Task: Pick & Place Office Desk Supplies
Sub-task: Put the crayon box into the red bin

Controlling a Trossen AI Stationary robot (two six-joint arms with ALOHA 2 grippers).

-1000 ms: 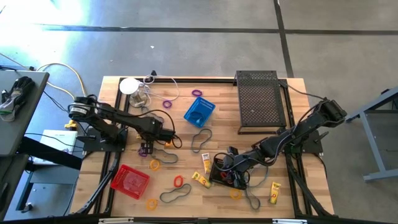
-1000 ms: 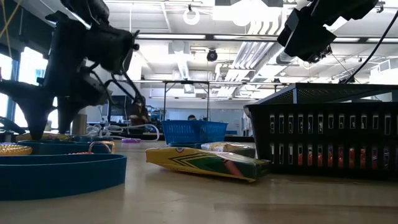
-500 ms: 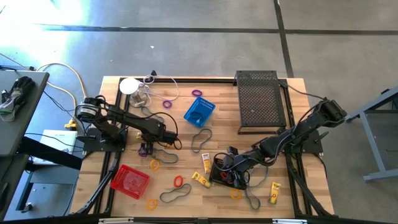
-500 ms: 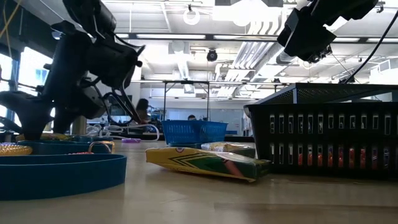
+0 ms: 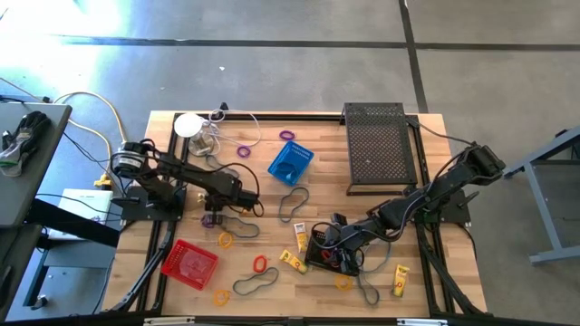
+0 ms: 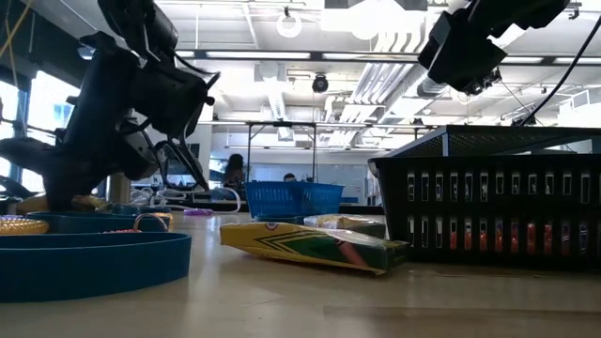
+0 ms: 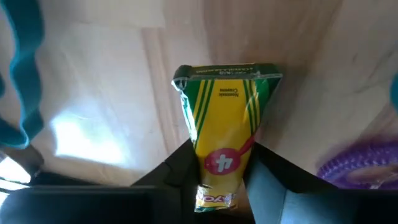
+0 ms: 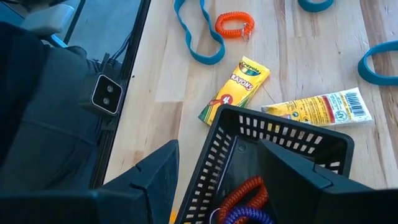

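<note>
A yellow-and-green crayon box (image 7: 227, 118) lies flat on the wooden table, and my left gripper (image 7: 221, 155) is shut on it; in the high view the gripper (image 5: 213, 217) hides the box. A purple coil ring (image 7: 364, 165) lies close beside it. My right gripper (image 5: 333, 243) hangs over the small black mesh basket (image 8: 280, 134), which stands on the table with red and purple coils inside. Both of its fingers (image 8: 155, 177) are well above the basket, with a wide gap between them. My left gripper pinches the crayon box by its two long sides (image 7: 205, 146), near the end closest to the wrist, between its two fingers. The fingers come steeply from above and lie along the box. The box rests flat on the table. My right gripper hangs clear above the basket and does not touch it.
A blue basket (image 5: 290, 163) stands mid-table and a red one (image 5: 188, 263) near the front left. The large black mesh tray (image 5: 379, 149) fills the far right, a white disc (image 5: 188, 124) the far left. Grey bands (image 5: 292, 201), coil rings (image 5: 260, 264) and crayon boxes (image 5: 292, 262) lie scattered.
My left gripper has tipped a little more steeply toward the table and has shut from wide open onto the crayon box, which still lies on the table.
</note>
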